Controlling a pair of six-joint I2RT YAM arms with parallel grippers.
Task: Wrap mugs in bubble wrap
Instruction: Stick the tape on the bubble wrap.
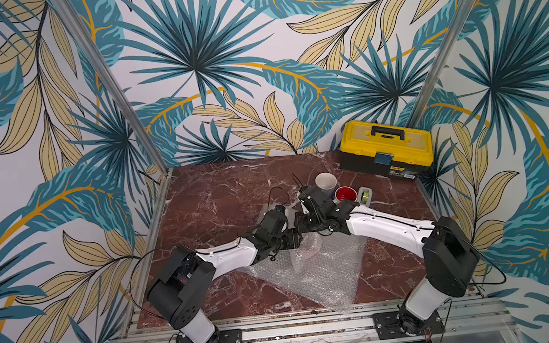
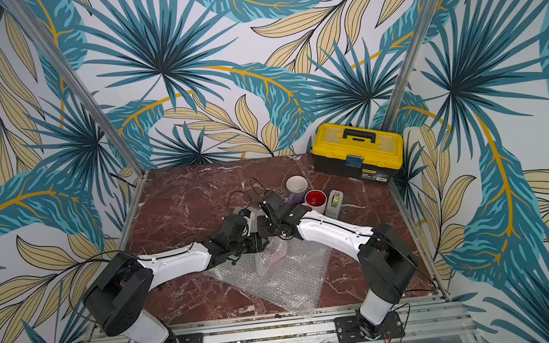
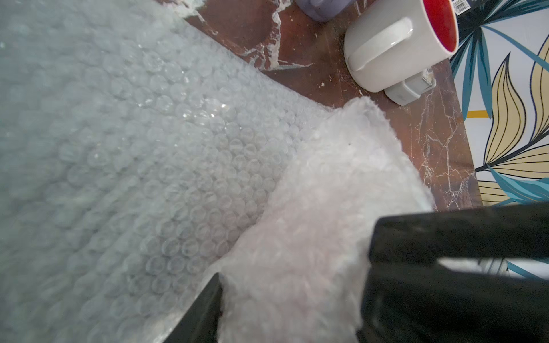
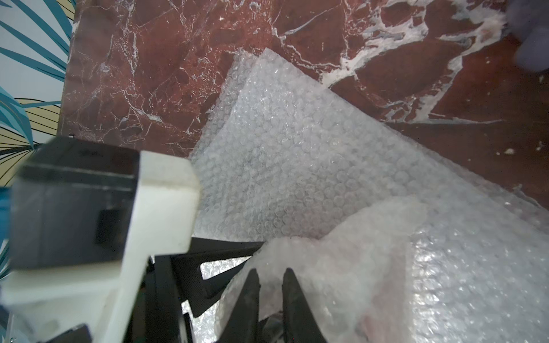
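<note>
Whitish bubble wrap (image 1: 315,279) lies spread on the tabletop (image 1: 220,199) in both top views, with a lumpy bundle (image 1: 304,251) around its middle, faintly red inside. In the left wrist view, my left pincer (image 3: 297,252) straddles that bundle and appears to clasp it. In the right wrist view, my right pincer (image 4: 271,271) is nipped onto a loose fold. I judge this to be soft, light, springy film over fragile ceramic, so I would hold the bulk, never a flap.
</note>
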